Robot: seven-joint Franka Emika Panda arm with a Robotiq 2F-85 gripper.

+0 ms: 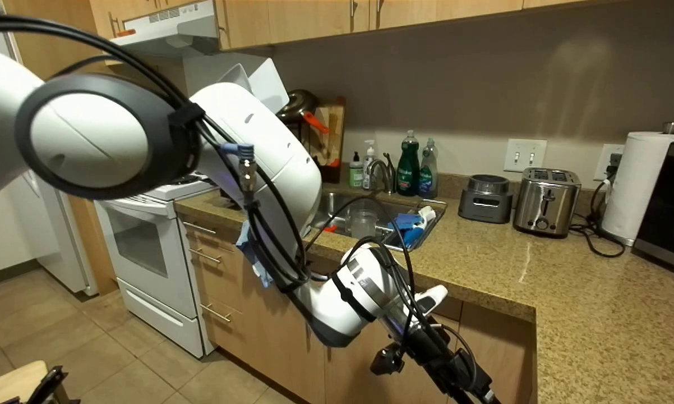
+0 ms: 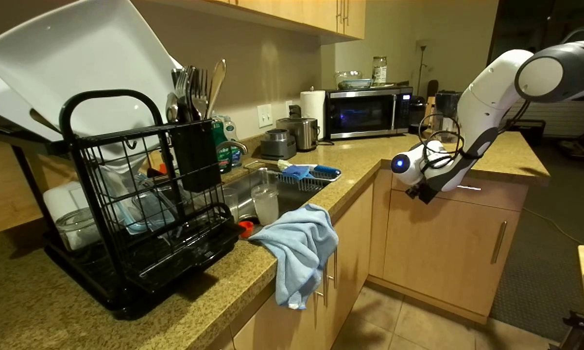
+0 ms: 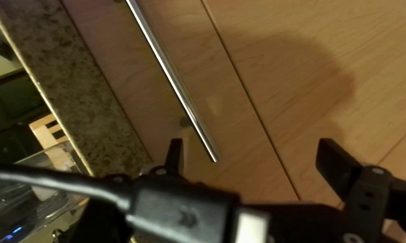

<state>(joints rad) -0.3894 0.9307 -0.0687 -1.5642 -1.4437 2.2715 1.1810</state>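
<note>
Low in the wrist view, the gripper [image 3: 250, 145] stands with its fingers spread well apart, pinching nothing. Just beyond, the metal bar handle [image 3: 175, 81] lies toward the finger nearer the countertop [image 3: 83, 101], its long axis slanting steeply across the line between the fingertips, its near end seemingly short of contact. Behind it is the drawer front [image 3: 216, 94], the bar running along it, roughly parallel to the countertop edge

Arm [image 1: 258, 129]: glossy white shell, dark-grey joint ring [image 1: 169, 143] round white oval cap [image 1: 88, 140]. Black cables [image 1: 152, 78] strapped along; blue-topped metal connector [image 1: 248, 168]. Blue light [image 2: 400, 164] on white wrist [image 2: 413, 171]. Hand [image 3: 250, 141] black, blunt fingers [image 3: 336, 162], pale round screws [image 3: 378, 171]; chevron-marked black plug [image 3: 186, 211].
</note>
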